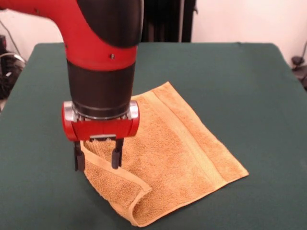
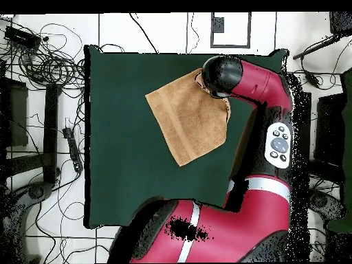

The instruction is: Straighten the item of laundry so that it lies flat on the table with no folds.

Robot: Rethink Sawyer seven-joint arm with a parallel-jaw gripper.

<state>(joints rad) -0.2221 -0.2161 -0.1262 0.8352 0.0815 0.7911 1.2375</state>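
Green table [image 1: 249, 76] bears a folded orange towel [image 1: 182, 148], its hem between spread fingers [image 1: 79, 160].

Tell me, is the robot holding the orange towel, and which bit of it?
It looks so: the gripper straddles the folded-over hemmed edge of the towel at its near-left side, lifted a little off the table. A firm pinch can't be confirmed.
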